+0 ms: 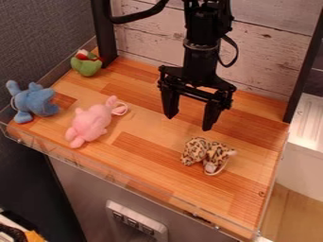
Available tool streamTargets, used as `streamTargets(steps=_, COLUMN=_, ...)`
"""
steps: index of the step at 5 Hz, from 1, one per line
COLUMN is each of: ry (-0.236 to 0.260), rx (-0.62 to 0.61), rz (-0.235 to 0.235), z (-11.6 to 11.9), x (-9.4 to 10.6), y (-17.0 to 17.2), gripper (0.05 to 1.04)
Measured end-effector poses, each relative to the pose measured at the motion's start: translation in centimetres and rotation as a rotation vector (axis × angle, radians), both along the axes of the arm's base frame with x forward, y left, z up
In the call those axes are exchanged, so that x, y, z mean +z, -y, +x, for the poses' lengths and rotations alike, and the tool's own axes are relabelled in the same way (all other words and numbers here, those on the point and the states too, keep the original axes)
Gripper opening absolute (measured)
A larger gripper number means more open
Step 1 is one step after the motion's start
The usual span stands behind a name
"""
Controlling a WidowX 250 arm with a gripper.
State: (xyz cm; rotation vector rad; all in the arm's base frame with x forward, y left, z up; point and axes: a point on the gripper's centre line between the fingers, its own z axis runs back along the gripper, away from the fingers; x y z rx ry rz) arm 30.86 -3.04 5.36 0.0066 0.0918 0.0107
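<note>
The pincer (pixel 189 123) hung fingers-down with its fingers well apart, nothing between them, above the worktop (pixel 148 124) and just behind the leopard-print plush (pixel 205 152), the landmark. The arm (pixel 202 52) came down from the top edge. Left of the landmark lay the pink plush (pixel 90 124); farther left, the blue one (pixel 35 101).

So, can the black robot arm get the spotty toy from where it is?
Probably yes. Its hand hangs open near the spotty toy, a bit farther back, and nothing seems to stand between them.
</note>
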Motion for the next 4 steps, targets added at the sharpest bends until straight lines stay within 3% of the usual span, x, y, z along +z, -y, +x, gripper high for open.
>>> streamTargets(steps=1, ry=-0.015, rx=-0.130, rz=-0.011, z=0.6, x=-0.4, y=-1.6, gripper=0.998)
streamTargets(steps=3, ry=-0.006, rx=-0.518, rz=-0.049, z=6.0, x=-1.2, y=-8.6, gripper=0.998)
streamTargets(steps=4, ry=-0.001, rx=-0.612, rz=-0.060, z=7.6, x=-1.6, y=-12.9, gripper=0.998)
